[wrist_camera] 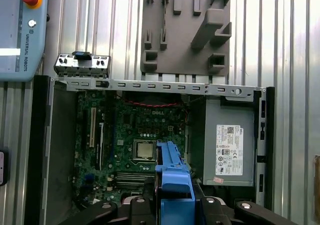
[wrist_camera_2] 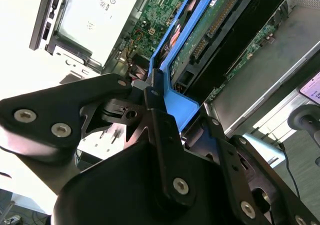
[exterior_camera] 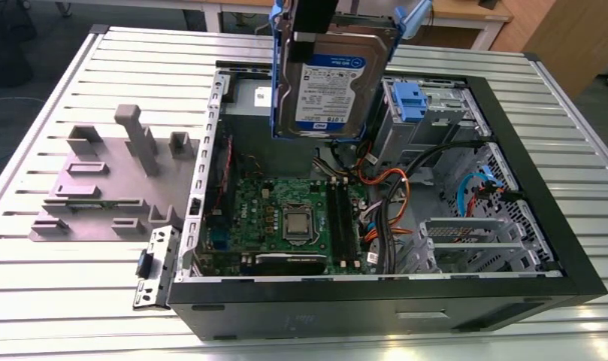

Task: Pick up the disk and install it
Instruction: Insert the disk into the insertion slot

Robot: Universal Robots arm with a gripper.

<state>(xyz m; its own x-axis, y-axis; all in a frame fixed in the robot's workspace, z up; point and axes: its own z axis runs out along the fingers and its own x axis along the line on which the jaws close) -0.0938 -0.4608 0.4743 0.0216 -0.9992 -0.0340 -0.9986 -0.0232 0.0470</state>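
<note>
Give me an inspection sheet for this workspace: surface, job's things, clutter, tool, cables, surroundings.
Surface: slatted metal table carrying an open computer case.
Job's things: the disk, in its blue carrier, held upright above the case, not installed.
Clutter: grey slotted holder beside the case, at the exterior view's left.
Tool: the tool shut on the disk's carrier.
Cables: orange, black and blue cables inside the case.
Surroundings: teach pendant with red button; wooden desk behind.

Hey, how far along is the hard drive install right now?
Done: the silver hard drive in its blue plastic carrier is picked up. In hand: the gripper is shut on its handle end, holding it upright above the open black computer case. Left: it is not yet seated inside the case.
</note>
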